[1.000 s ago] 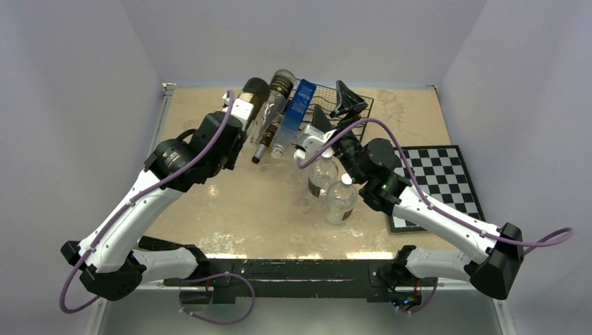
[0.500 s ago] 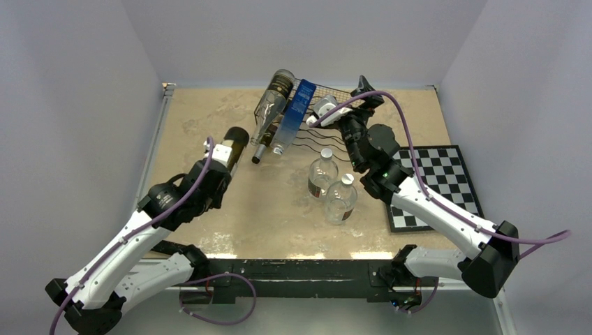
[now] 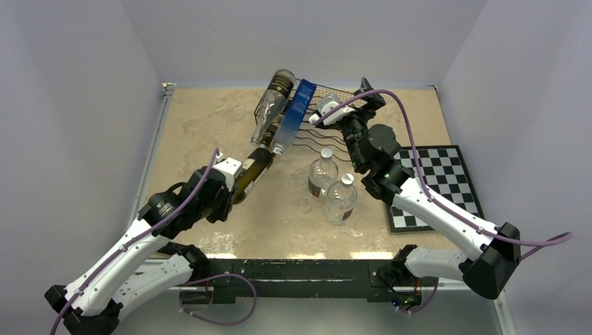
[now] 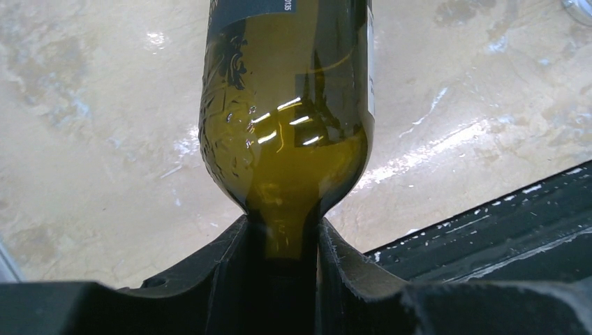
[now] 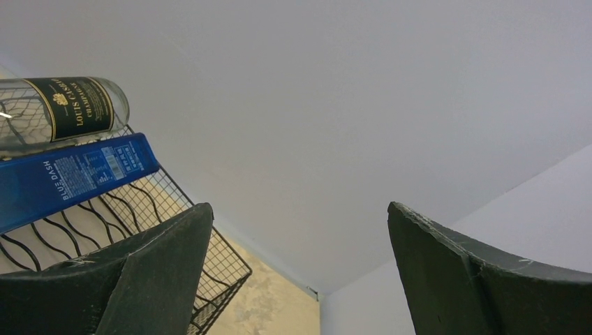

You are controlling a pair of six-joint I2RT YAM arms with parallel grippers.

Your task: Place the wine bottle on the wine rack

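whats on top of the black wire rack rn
On the black wire rack lie a clear glass bottle with a black label and a blue bottle, side by side. The right arm hides its right cradles.

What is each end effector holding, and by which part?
Left end effector grips the green wine bottle by its neck; right end effector is open, empty.

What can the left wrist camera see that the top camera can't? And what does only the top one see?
Only the left wrist view shows up close the left gripper pinching the neck of the green wine bottle. Only the top view shows the wine rack holding a clear bottle and a blue bottle, two water bottles, and the chessboard. Both show the green wine bottle and the tan table.
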